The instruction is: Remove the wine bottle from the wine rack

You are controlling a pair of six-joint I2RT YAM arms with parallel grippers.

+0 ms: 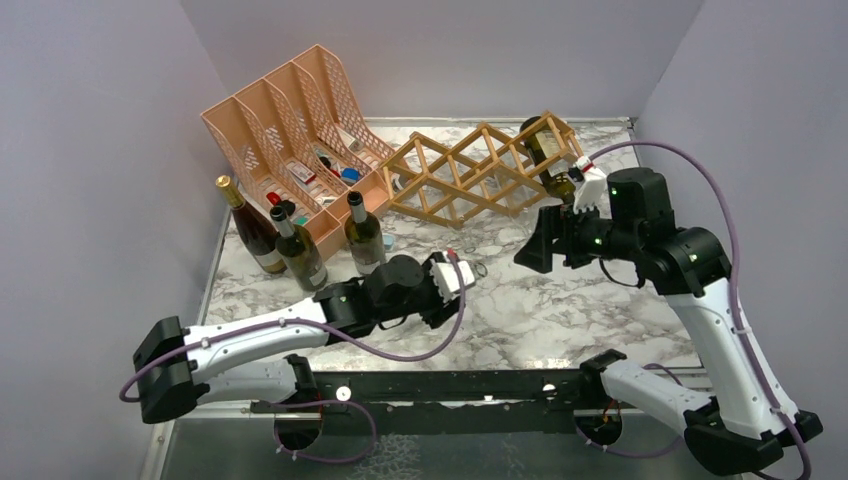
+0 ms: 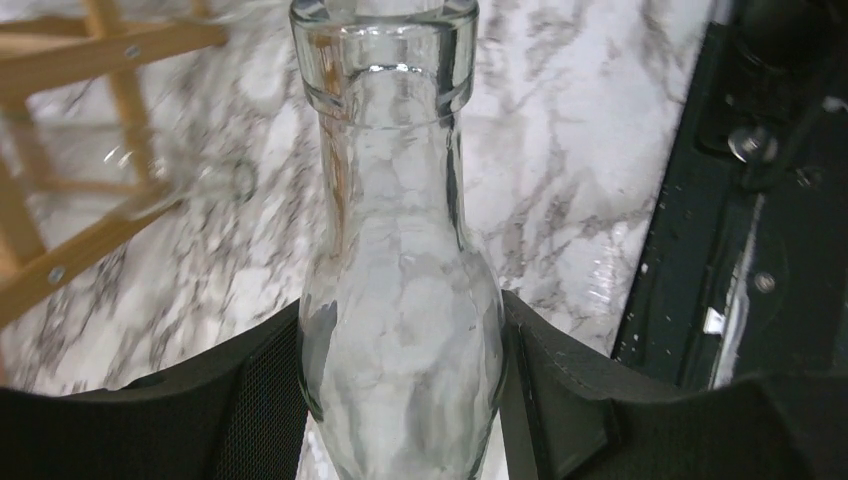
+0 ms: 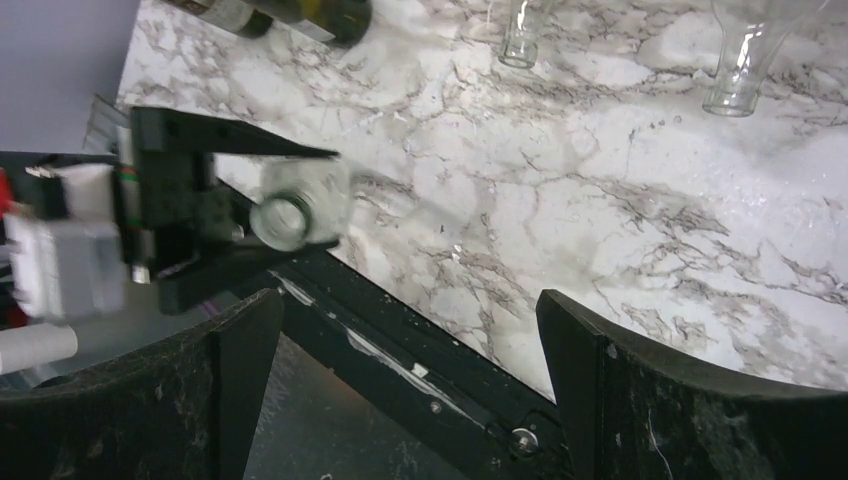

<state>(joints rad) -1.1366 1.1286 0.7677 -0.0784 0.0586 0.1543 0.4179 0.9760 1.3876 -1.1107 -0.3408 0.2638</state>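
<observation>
I count three dark glass bottles [image 1: 300, 250] beside my left hand [image 2: 400, 400] — clamped on clear smooth bottle [image 2: 400, 300]; right hand [image 3: 410, 380] wide, empty — slatted wooden rack [image 1: 470, 175] behind.

Pink mesh file organiser [image 1: 290, 120] back left; three upright bottles [image 1: 300, 240] beside; contents unclear.

nothing here gives you wording to read: the labels on the three standing bottles [image 1: 300, 240] beside the pink organiser [image 1: 290, 130] show only as pale patches, and the label on the wine bottle [image 1: 548, 150] lying in the wine rack [image 1: 470, 175] is just as blank from above. the clear glass bottle [image 2: 400, 300] in your left wrist view carries no label or print.
</observation>
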